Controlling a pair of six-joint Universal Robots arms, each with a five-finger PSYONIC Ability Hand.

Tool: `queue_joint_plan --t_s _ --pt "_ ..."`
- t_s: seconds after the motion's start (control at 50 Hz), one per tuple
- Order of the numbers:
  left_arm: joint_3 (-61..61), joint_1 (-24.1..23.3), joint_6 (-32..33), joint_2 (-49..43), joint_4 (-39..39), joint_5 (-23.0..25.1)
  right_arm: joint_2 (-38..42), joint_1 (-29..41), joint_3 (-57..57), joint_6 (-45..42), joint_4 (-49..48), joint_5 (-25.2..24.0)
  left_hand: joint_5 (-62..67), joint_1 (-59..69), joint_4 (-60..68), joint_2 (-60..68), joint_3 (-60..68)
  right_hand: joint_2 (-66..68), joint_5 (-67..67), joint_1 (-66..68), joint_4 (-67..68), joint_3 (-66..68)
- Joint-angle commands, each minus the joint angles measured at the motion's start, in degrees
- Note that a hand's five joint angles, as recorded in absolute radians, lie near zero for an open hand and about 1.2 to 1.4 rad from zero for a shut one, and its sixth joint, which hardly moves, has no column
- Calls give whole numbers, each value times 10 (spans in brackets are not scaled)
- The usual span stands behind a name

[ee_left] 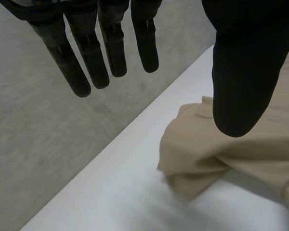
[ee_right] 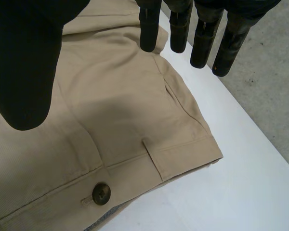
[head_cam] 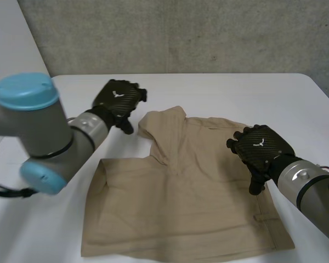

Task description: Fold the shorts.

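Observation:
Tan shorts (head_cam: pixel 175 208) lie on the white table (head_cam: pixel 236 93), partly folded, with a bunched corner (head_cam: pixel 162 118) at the far side. My left hand (head_cam: pixel 116 99) hovers just left of that corner, open, fingers (ee_left: pixel 86 57) straight and thumb (ee_left: pixel 241 72) apart, holding nothing; the crumpled cloth (ee_left: pixel 202 154) lies beneath the thumb. My right hand (head_cam: pixel 260 147) hangs over the shorts' right side, open too. Its straight fingers (ee_right: pixel 202 38) and thumb (ee_right: pixel 24 62) spread above the waistband, near a belt loop (ee_right: pixel 153 159) and a brown button (ee_right: pixel 101 193).
A grey concrete wall (head_cam: pixel 181 33) rises behind the table's far edge. Bare white tabletop (head_cam: pixel 60 230) surrounds the shorts on the left, far and right sides. The shorts' near hem reaches almost to the front of the table.

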Motion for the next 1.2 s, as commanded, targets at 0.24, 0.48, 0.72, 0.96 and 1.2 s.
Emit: queue_joint_plan --t_s 0.24,0.48,0.72,0.96,1.2 --pt "259 3 22 -253 -9 152 45 -2 24 18 -34 2 38 28 36 32 28 -21 -16 -6 -21 -12" --pt "355 8 23 -328 -76 148 50 -7 26 18 -38 3 362 352 360 356 352 -21 -16 -6 -21 -12" --pt "238 43 130 -258 -70 47 49 -6 27 18 -39 4 531 520 528 525 520 -17 -12 -2 -17 -8" --pt "72 72 164 -141 -52 -21 49 -2 28 18 -39 5 285 274 282 279 274 -14 -9 1 -14 -5" --pt "43 65 56 -44 -30 -25 48 0 37 18 -46 4 72 61 69 66 61 -7 -2 8 -7 2"
